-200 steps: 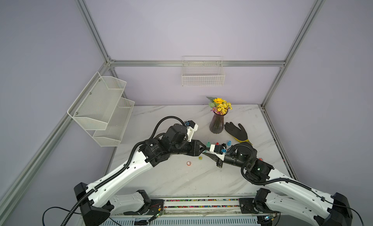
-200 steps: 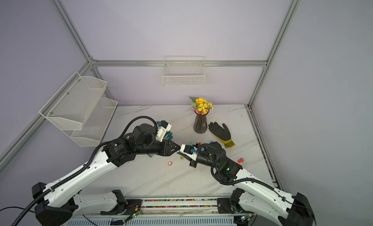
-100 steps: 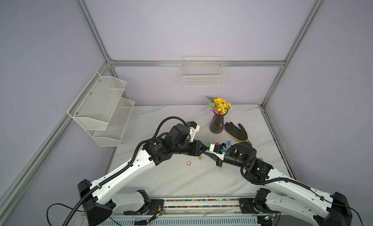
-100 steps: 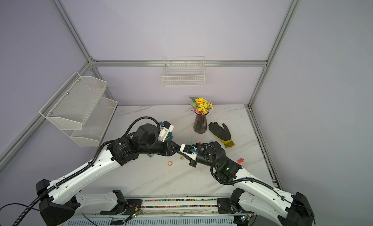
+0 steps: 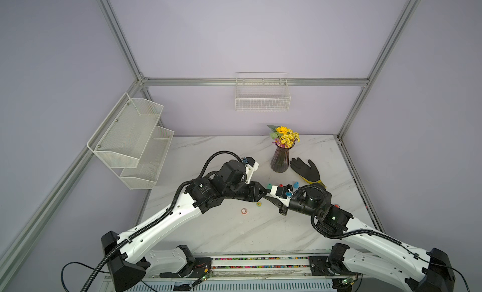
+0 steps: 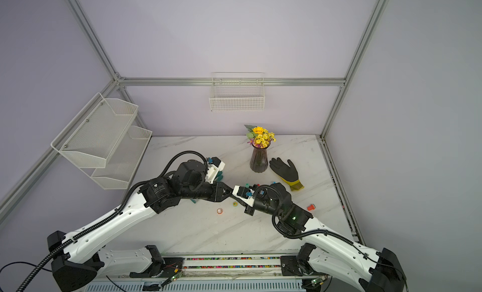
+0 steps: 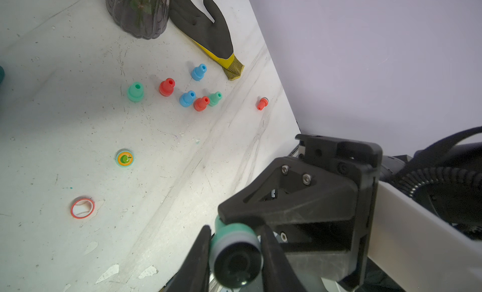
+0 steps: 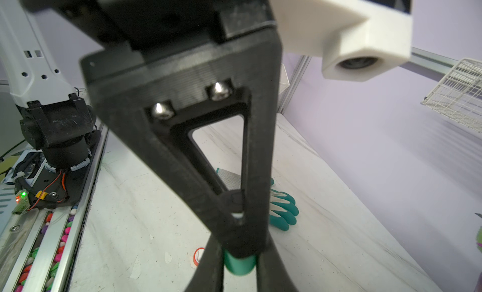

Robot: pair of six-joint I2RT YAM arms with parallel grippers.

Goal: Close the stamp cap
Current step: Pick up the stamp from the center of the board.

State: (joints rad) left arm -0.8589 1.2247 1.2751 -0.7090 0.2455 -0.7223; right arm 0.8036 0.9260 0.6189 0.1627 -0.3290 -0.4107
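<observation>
While the green stamp [image 7: 236, 247] hung above the marble table [image 7: 65, 108], the left gripper [image 7: 234, 233] and the right gripper [image 8: 240, 260] both pinched it. Its probable cap, the apple-printed green cap [image 7: 124, 158], lay apart on the table, so the closing itself seemed not yet begun.

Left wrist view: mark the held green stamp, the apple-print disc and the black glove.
green stamp [image 7: 233, 229], left wrist view, its teal collar
apple-print disc [image 7: 124, 158], left wrist view, sticker middle
black glove [image 7: 206, 30], left wrist view, palm
</observation>
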